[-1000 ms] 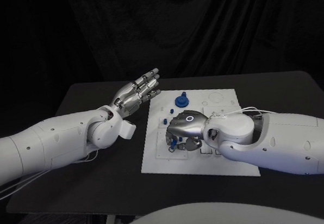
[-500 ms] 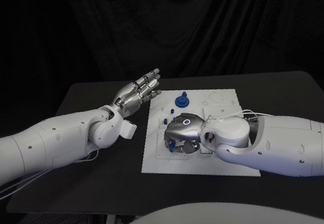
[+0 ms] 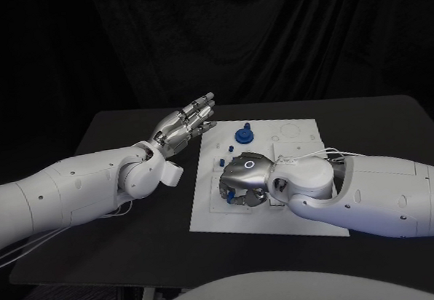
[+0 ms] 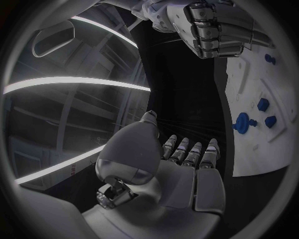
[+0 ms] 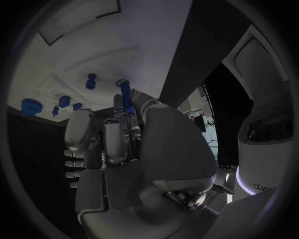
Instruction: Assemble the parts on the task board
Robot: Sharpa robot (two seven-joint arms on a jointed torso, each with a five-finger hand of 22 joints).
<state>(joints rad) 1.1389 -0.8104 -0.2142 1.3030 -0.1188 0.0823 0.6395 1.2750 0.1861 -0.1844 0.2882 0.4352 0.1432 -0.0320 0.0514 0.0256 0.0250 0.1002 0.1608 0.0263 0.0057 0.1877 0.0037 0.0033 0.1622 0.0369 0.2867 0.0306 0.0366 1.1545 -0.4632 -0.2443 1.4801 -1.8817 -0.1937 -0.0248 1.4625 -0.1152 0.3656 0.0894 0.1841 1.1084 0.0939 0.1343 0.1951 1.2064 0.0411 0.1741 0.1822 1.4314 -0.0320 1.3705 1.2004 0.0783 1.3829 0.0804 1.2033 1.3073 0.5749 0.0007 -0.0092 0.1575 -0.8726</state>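
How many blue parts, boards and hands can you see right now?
Blue parts: 5 that I can tell apart: one pinched, four on the board; a smaller blue speck beside them may be a sixth.
Board: 1
Hands: 2, the left hand open, the right hand pinching a part.
Total: 8

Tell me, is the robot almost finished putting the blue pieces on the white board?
Not yet. One big blue part already stands at the board's far end, with smaller ones near it. The right hand is over the board's middle, its fingers holding a thin blue peg against the board. The left hand waits open beside the board. How many parts remain is unclear.
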